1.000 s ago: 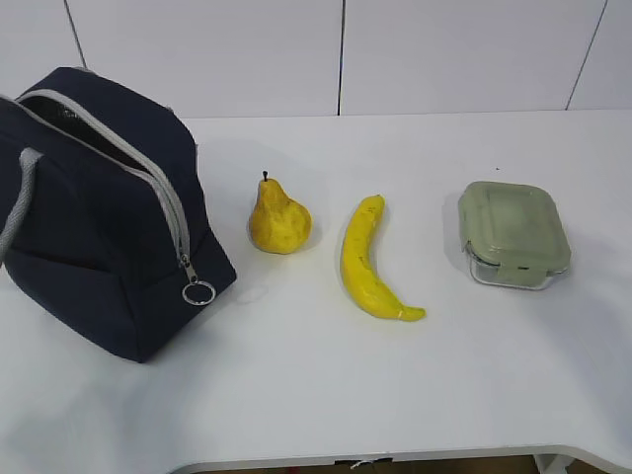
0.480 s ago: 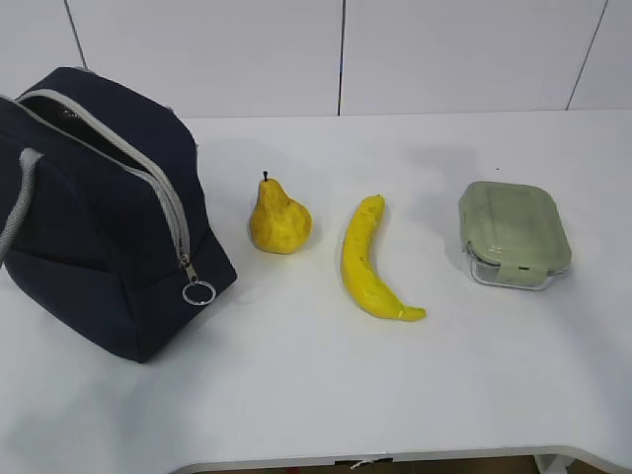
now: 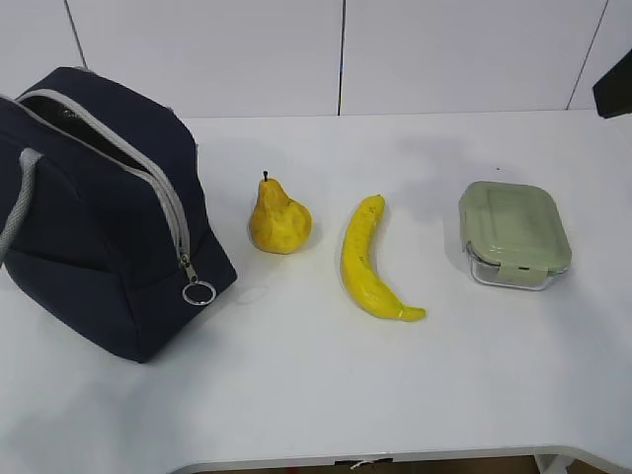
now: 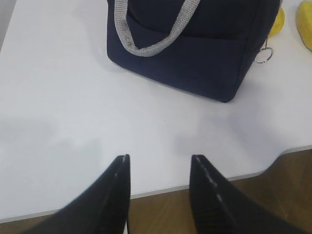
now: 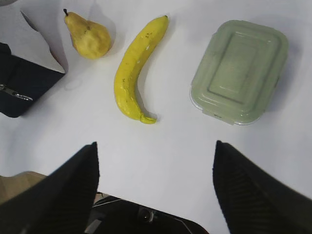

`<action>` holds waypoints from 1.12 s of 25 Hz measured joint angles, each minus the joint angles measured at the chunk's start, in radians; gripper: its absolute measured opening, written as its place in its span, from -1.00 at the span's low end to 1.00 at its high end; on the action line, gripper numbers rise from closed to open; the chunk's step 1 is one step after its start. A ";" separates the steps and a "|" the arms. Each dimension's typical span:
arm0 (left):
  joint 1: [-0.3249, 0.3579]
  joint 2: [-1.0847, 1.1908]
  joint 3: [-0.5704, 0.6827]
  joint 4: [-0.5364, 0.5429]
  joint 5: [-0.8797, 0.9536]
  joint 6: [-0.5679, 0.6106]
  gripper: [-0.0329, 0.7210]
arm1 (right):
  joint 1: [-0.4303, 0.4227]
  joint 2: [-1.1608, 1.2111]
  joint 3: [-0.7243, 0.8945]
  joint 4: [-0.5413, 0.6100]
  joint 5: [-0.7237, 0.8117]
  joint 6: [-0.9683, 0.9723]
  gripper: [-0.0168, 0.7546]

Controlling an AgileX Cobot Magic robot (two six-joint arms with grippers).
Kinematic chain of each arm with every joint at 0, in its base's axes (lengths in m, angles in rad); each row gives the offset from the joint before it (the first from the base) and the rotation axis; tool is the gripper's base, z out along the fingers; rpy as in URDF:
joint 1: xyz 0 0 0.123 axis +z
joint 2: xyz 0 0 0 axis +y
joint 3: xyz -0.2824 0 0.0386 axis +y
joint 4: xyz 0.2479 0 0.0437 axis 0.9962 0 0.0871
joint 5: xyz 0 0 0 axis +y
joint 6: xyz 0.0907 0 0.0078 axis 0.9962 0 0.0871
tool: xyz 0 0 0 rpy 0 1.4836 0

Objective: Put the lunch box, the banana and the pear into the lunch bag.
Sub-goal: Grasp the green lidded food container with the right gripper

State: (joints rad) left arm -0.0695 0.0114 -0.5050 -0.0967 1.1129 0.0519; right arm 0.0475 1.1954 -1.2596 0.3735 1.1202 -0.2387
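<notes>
1. White tabletop (image 3: 316, 395) fills the scene, with pale wall panels behind it.
2. My left fingers (image 4: 158, 195) hang above the near edge of the tabletop, partly spread, with nothing between them.
3. My right fingers (image 5: 156, 187) hang wide apart over the near edge, also gripping nothing.
4. Ahead of my left fingers stands the lunch bag (image 4: 195, 44), navy, its grey handle (image 4: 151, 29) drooping down the near face and a ring pull (image 4: 263, 55) dangling at its right corner. In the exterior view the bag (image 3: 99, 217) sits at the far left with its grey zipper (image 3: 148, 178) parted along the top.
5. Ahead of my right fingers lies the banana (image 5: 134, 73), curved, flat on the tabletop, stem end nearest me.
6. Left of it, apart from it, the pear (image 5: 89, 36) stands near the bag's corner.
7. Right of the banana, well apart, rests the lunch box (image 5: 239, 70), its sage-green lid on.
8. From the exterior view the order runs bag, pear (image 3: 279, 219), banana (image 3: 367, 262), lunch box (image 3: 513, 234), none touching.
</notes>
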 joint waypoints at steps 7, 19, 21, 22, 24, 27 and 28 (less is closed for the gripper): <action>0.000 0.000 0.000 0.000 0.000 0.000 -0.15 | -0.221 0.082 0.000 0.291 0.061 -0.227 0.56; 0.000 0.000 0.000 0.000 0.000 0.000 -0.15 | -0.436 0.304 0.000 0.622 0.100 -0.533 0.56; 0.000 0.000 0.000 0.000 0.000 0.000 -0.15 | -0.450 0.333 0.000 0.637 0.098 -0.557 0.56; 0.000 0.000 0.000 0.000 0.000 0.000 -0.15 | -0.453 0.346 0.000 0.641 0.098 -0.563 0.56; 0.000 0.000 0.000 0.000 0.000 0.000 -0.15 | -0.462 0.371 0.000 0.654 0.096 -0.586 0.56; 0.000 0.000 0.000 0.000 0.000 0.000 -0.15 | -0.468 0.402 0.018 0.717 0.092 -0.646 0.56; 0.000 0.000 0.000 0.000 0.000 0.000 -0.15 | -0.470 0.413 0.035 0.745 0.092 -0.678 0.56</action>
State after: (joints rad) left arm -0.0695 0.0114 -0.5050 -0.0967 1.1129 0.0519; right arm -0.4225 1.6085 -1.2248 1.1182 1.2123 -0.9166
